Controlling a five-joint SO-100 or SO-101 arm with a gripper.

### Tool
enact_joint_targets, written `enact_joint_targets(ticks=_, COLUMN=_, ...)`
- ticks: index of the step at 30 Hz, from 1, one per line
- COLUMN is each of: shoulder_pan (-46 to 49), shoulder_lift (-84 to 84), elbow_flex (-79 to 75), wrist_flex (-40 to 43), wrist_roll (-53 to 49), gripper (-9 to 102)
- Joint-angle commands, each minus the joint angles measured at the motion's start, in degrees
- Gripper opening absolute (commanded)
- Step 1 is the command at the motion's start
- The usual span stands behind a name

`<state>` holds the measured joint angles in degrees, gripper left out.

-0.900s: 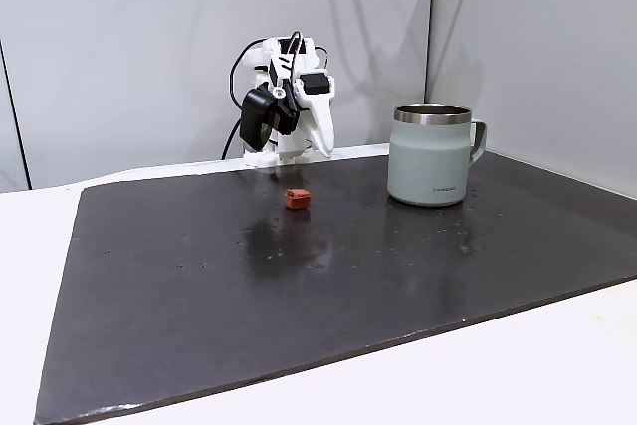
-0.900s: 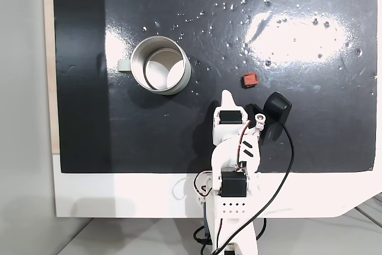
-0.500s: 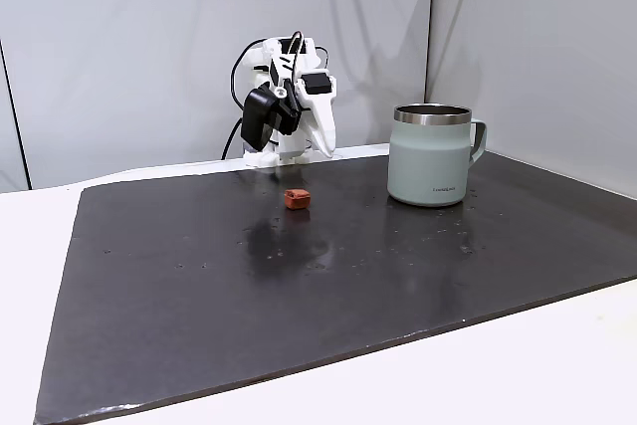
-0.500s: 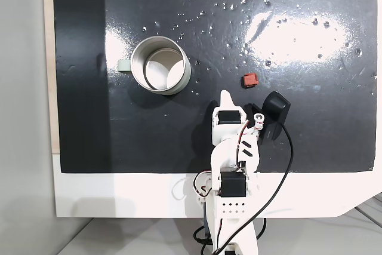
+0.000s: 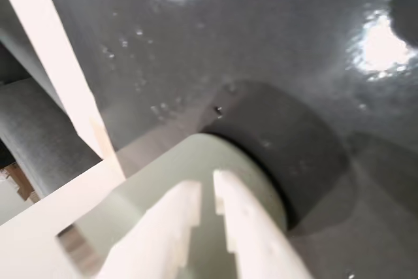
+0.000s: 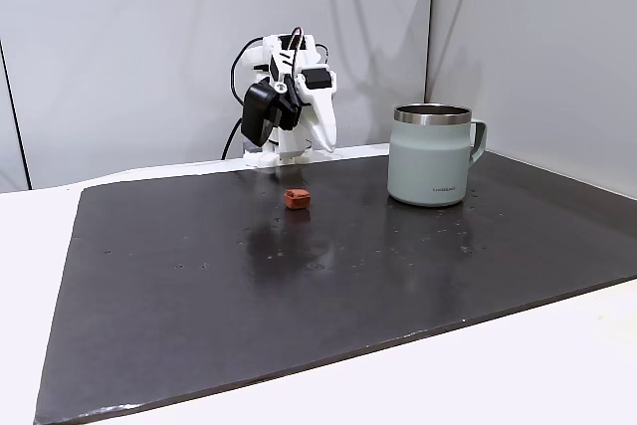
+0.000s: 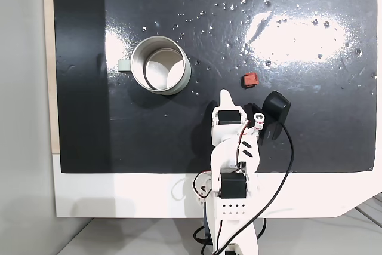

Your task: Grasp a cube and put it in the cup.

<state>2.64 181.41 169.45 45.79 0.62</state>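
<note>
cube [image 7: 249,80] just beyond claw [image 7: 225,94], apart

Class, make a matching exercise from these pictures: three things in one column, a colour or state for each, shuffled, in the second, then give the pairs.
Things:
1. cube
2. cup
3. tool

States:
a. empty, upright on the mat
b. nearly shut, holding nothing
c. rust-orange, lying loose on the mat

Pairs: 1-c, 2-a, 3-b
</note>
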Motion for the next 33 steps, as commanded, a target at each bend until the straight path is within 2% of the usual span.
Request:
enact_joint_targets(ticks=1, shoulder_pan=0.4, shoulder_lift=0.7, elbow_flex=-7.6, wrist_flex=3.2, wrist_roll=-1.4, gripper=0)
enact_joint_targets(ticks=8, shoulder_pan=3.9, shoulder_lift=-4.3, elbow_flex=-19.0, wrist_flex=9.1, wrist_roll=-5.2, gripper=0)
enact_joint_targets(ticks=26, shoulder_pan=13.6, shoulder_lift=-47.7, elbow_flex=-53.9, wrist_flex=19.1, wrist_roll=-6.3, gripper=0)
enact_joint_targets(ticks=33, shoulder_pan=14.9, shoulder_lift=-64.1, elbow_flex=-65.7, wrist_flex=26.6, wrist_roll=-6.5, gripper=0)
